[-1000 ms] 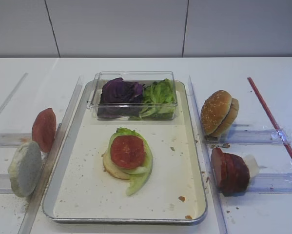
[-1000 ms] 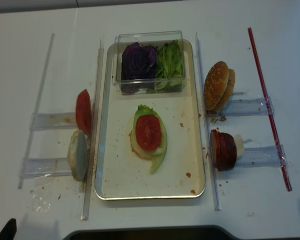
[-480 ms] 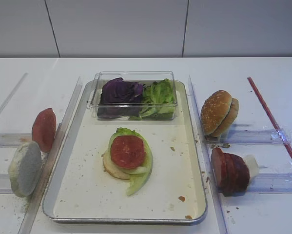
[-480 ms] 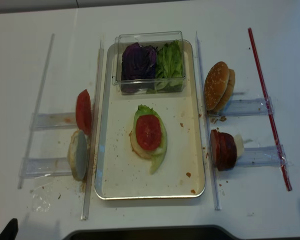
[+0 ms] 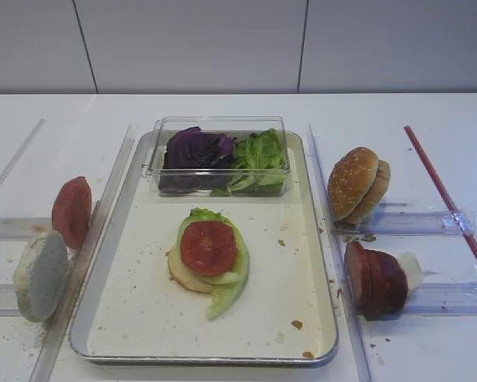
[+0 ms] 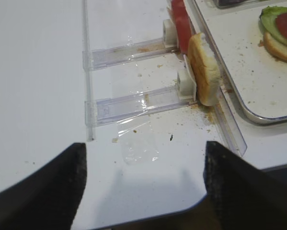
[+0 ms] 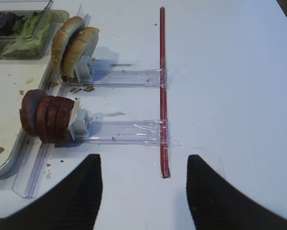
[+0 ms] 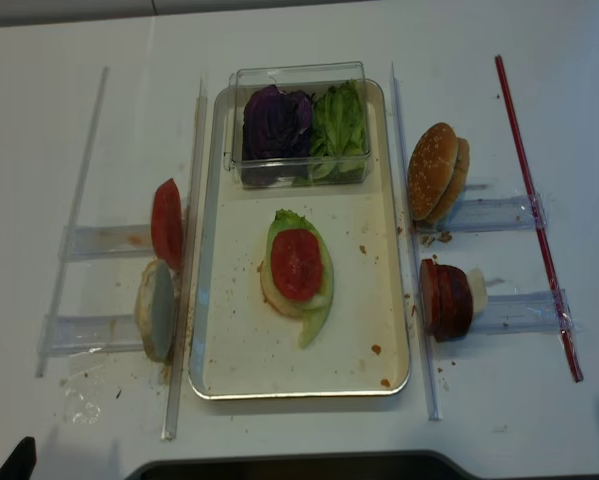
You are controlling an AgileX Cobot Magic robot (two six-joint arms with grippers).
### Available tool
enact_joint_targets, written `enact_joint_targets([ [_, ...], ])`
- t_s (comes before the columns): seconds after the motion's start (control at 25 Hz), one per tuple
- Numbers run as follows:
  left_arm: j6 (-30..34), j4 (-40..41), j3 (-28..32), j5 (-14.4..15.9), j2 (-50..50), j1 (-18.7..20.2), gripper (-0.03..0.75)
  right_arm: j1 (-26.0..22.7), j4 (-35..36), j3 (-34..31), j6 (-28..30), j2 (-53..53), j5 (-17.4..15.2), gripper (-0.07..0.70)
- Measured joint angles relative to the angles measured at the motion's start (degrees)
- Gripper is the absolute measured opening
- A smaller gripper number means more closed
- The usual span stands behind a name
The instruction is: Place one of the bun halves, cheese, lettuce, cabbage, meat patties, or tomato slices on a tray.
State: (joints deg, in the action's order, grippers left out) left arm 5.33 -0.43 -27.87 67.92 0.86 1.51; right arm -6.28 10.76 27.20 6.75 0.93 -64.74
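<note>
Black fingers of the right tool [image 7: 143,191] and left tool [image 6: 143,187] stand spread wide, empty, above the desk [image 5: 429,111]. Patties [image 7: 47,117] stand on edge in a rack just right of the tray [image 5: 318,318]. They look firm but crumbly; pinch the outermost across its flat faces.

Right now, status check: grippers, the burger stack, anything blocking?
Left gripper open, empty. Right gripper open, empty. Tomato slice tops lettuce and bun on tray. Nothing in the way.
</note>
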Motion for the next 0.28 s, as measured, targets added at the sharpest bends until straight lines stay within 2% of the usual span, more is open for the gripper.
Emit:
enact_joint_targets([
  [0.28, 0.0, 0.0, 0.0, 0.0, 0.0, 0.0, 0.472, 0.0, 0.0, 0.0, 0.0, 0.0, 0.0, 0.405],
])
